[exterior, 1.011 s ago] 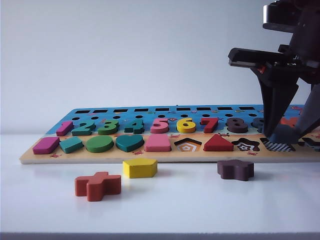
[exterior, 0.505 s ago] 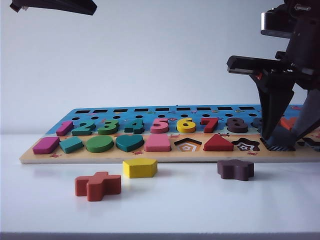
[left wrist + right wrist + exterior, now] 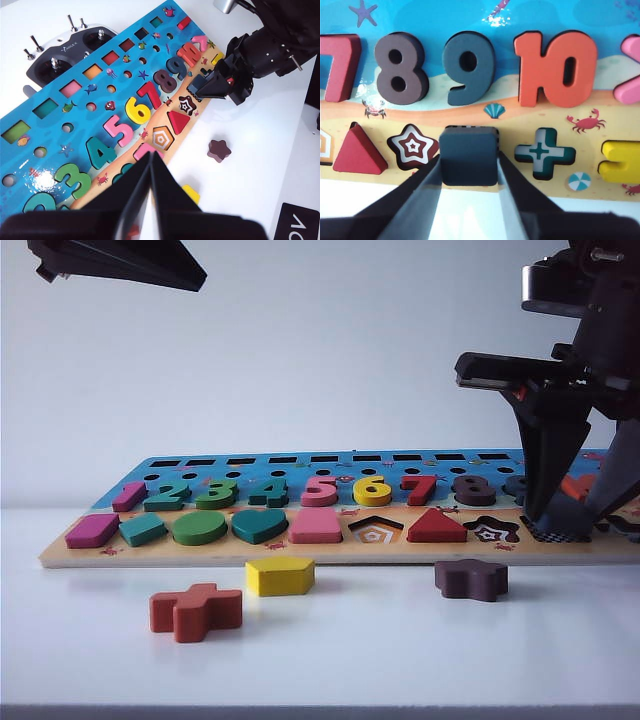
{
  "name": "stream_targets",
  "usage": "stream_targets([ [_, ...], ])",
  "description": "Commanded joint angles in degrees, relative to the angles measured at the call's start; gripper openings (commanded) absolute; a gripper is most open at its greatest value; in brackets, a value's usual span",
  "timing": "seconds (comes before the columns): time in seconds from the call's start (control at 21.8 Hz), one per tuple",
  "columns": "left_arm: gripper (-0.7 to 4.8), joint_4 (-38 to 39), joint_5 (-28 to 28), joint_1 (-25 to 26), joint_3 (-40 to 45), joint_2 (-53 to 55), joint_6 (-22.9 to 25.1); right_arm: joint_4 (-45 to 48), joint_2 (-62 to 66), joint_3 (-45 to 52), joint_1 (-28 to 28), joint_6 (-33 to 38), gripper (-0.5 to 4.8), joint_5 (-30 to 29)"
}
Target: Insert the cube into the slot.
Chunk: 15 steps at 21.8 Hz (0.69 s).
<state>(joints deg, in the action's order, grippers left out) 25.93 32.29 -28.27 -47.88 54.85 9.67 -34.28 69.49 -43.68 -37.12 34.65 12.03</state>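
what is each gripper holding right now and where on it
The right gripper clamps the cube by two opposite side edges over the slot. The left gripper, raised above the puzzle board, is shut on nothing.

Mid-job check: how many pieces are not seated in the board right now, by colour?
Red cross, on the table: 1
Yellow pentagon, on the table: 1
Maroon star, on the table: 1
Navy cube, in the right gripper at the slot: 1
Total: 4
The left gripper is shut, high above the board's left end.
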Motion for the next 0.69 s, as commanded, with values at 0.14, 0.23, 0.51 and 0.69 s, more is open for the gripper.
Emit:
stream_targets([
  [0.14, 0.1, -0.8, 0.0, -0.1, -0.2, 1.0, 0.4, 0.3, -0.2, -0.1, 0.0, -0.2, -0.08, 0.4],
  [0.23, 0.1, -0.8, 0.0, -0.1, -0.2, 1.1, 0.4, 0.3, -0.2, -0.1, 0.0, -0.2, -0.08, 0.3],
  [0.51, 0.1, -0.8, 0.0, -0.1, -0.2, 1.1, 0.4, 0.4, 0.2, -0.1, 0.1, -0.2, -0.08, -0.1],
  [0.69, 0.1, -0.8, 0.0, -0.1, -0.2, 1.1, 0.4, 0.4, 0.7, -0.1, 0.1, -0.2, -0.09, -0.1],
])
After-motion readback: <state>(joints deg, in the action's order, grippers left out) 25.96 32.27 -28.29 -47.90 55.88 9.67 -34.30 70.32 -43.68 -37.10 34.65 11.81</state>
